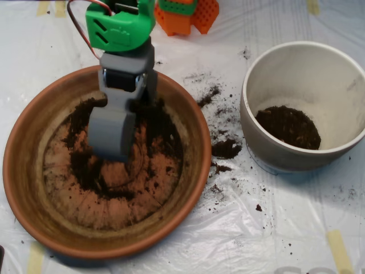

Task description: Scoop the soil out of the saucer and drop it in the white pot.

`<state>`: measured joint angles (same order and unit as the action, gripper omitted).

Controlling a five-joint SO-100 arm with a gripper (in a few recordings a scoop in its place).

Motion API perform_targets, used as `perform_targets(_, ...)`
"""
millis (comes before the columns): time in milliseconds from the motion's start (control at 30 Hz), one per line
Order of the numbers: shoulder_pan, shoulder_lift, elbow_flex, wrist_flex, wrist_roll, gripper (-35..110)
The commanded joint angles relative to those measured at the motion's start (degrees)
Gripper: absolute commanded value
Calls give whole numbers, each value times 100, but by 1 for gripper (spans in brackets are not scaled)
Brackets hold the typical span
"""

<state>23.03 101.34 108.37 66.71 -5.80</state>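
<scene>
Grey clamshell scoop (112, 136), open, above round terracotta saucer (34, 177) with dark soil (162, 134); clear plastic sheeting (268, 234) (soil-flecked) beneath off-white ceramic pot (285, 154).

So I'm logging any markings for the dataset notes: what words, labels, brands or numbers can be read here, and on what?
None can be read.
Faint grey marks on the table covering at the bottom edge: cut off and too blurred to read.
No lettering on the saucer, white pot or scoop.

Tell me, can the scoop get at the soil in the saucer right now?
Probably yes. The scoop is hanging over the saucer, above the ring of soil, with nothing between them. Whether it reaches the thin smear near the front is harder to judge.
</scene>
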Motion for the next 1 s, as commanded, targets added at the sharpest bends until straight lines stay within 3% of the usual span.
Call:
perform_targets(0, 290, 18, -9, -123, -70, 48)
perform_targets(333, 703, -1037, -88, -492, -237, 54)
perform_targets(533, 773, -1775, -870, -141, -299, 62)
perform_targets(800, 958, -3023, -2373, 343, -281, 62)
perform_targets(967, 967, -3674, -3076, 642, -369, 54)
